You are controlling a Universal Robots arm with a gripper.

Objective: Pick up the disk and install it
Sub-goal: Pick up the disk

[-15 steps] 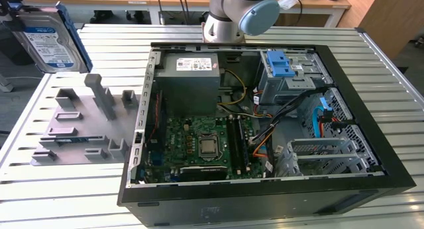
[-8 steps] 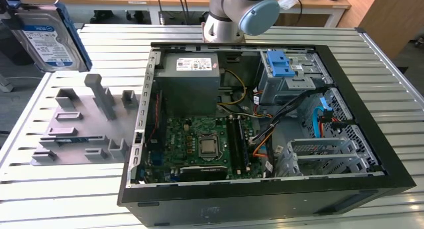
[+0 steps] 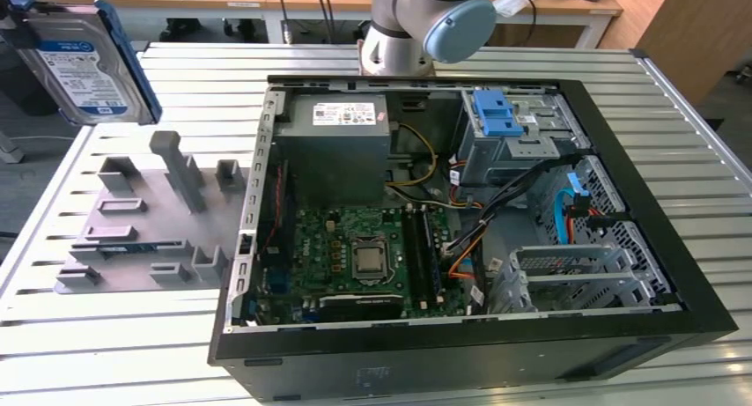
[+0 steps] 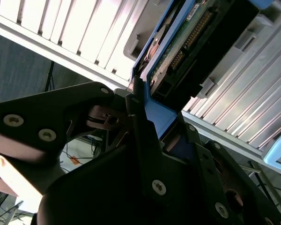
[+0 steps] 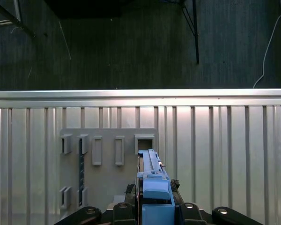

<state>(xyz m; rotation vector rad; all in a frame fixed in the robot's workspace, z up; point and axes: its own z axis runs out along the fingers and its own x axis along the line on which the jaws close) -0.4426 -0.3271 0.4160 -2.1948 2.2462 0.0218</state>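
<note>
The disk [image 3: 77, 67] has a shiny silver metal body, a smooth paper label and a blue plastic frame. The hand [image 4: 144, 101] is matt black with shiny screws. The counter [image 3: 118, 335] is ribbed, shiny metal. The grey holder [image 3: 141, 221] looks like matt plastic.

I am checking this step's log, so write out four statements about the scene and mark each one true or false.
1. The hand is clamped on the disk by its blue frame. True.
2. The disk sits in a drive bay of the computer case. False: it is held outside the case, at the exterior view's left.
3. The case lies open, with its motherboard showing. True.
4. The grey fixture plate lies inside the case. False: it lies on the table beside the case, at the exterior view's left.
</note>
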